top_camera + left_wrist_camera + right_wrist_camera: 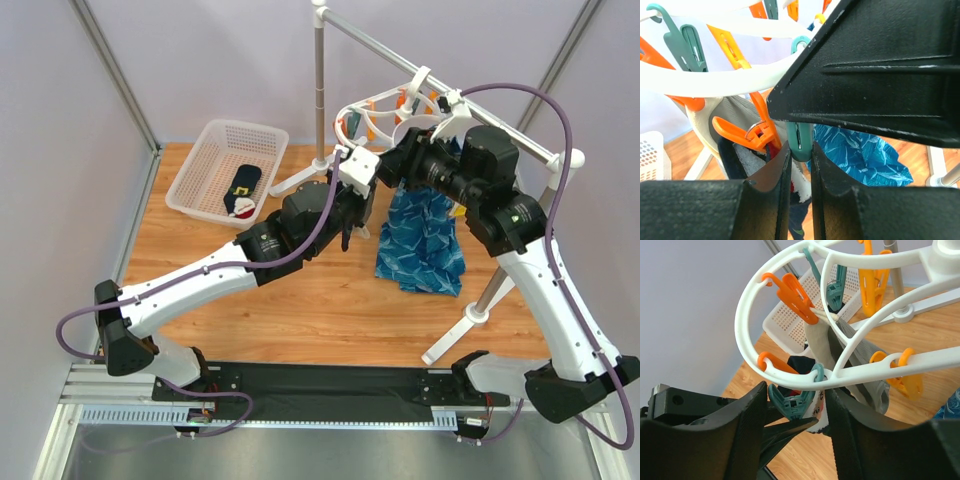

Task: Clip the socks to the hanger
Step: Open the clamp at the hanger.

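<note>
While the right jaws straddle the teal peg (792, 402) under the hanger (747, 315) and look pressed onto its handles, though its mouth is hidden from us, the left jaws are clamped on the peg itself; we judge the step as the right jaws taking hold of the peg while the left steady it; best: squeeze the peg fully, then release it from the left jaws; a sock (243, 190) lies in the basket (215, 140).
</note>
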`<action>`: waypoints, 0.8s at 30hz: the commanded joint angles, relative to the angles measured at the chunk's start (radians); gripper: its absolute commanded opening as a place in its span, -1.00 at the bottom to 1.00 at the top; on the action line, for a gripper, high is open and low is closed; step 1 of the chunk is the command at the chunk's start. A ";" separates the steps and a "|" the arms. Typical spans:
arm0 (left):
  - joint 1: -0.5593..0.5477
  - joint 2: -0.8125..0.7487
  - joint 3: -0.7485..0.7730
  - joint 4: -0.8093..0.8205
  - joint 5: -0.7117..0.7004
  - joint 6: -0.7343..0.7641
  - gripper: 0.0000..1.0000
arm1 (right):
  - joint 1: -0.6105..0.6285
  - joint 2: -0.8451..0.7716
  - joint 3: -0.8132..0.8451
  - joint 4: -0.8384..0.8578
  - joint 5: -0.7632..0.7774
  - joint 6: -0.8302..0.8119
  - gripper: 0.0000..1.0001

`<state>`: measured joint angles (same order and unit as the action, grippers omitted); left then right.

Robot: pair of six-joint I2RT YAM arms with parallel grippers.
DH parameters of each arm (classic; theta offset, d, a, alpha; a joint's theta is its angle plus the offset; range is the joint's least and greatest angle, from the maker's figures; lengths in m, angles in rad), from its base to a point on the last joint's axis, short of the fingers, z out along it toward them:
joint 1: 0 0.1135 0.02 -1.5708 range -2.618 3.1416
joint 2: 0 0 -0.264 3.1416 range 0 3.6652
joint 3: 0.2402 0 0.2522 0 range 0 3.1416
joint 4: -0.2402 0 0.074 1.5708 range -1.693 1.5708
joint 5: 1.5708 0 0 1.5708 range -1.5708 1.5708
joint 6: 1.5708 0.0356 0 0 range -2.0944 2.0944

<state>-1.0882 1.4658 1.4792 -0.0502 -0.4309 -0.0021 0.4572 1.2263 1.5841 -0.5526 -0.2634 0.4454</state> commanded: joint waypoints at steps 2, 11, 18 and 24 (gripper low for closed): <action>-0.012 -0.029 0.003 -0.022 0.034 -0.018 -1.00 | 0.003 0.016 0.037 0.056 0.013 0.006 -0.09; -0.012 -0.009 0.027 -0.040 0.034 -0.019 -1.00 | 0.003 0.068 0.126 -0.052 0.056 0.018 -0.78; -0.006 -0.058 0.015 -0.077 0.076 -0.056 -0.01 | 0.003 0.076 0.125 -0.073 0.072 0.021 -1.00; 0.133 -0.235 0.027 -0.256 0.219 -0.272 0.17 | 0.001 0.088 0.122 -0.072 0.084 0.015 -1.00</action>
<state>-1.0477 1.3663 1.4746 -0.2066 -0.3054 -0.1261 0.4587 1.3079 1.6875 -0.6388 -0.1959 0.4587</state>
